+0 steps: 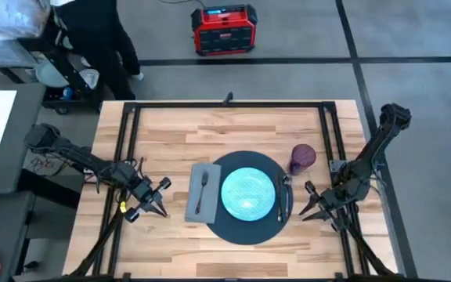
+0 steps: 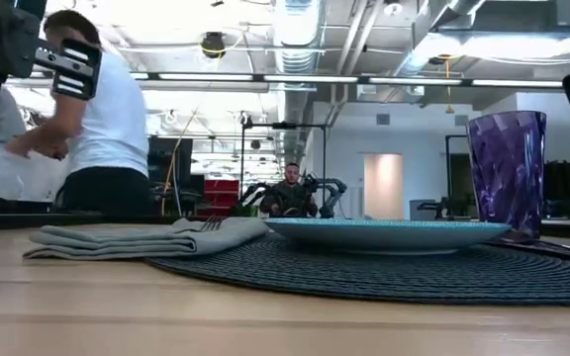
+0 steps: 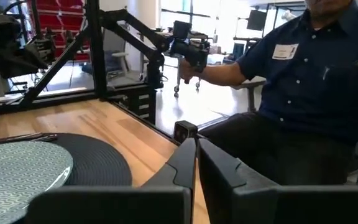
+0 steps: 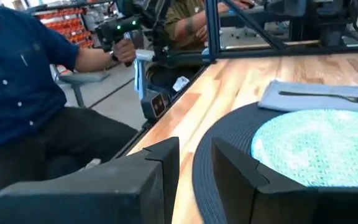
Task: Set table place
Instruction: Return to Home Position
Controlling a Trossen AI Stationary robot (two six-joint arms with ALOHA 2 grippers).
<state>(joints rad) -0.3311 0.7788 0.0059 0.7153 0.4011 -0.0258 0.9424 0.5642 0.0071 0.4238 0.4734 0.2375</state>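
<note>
Left gripper (image 3: 196, 146), fingers pressed together, hovers just beside the napkin (image 1: 194, 205). Right gripper (image 4: 195, 146), slightly spread, hangs by the mat (image 1: 245, 233) at its opposite edge, with the cup (image 1: 302, 157) near. A low, careless swing away could knock any of them askew.

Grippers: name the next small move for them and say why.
Probably raise both arms up and back, away from the setting. The left gripper and right gripper hold nothing and sit on either side of the mat. The plate, the napkin with its fork, and the cup already look placed.
</note>
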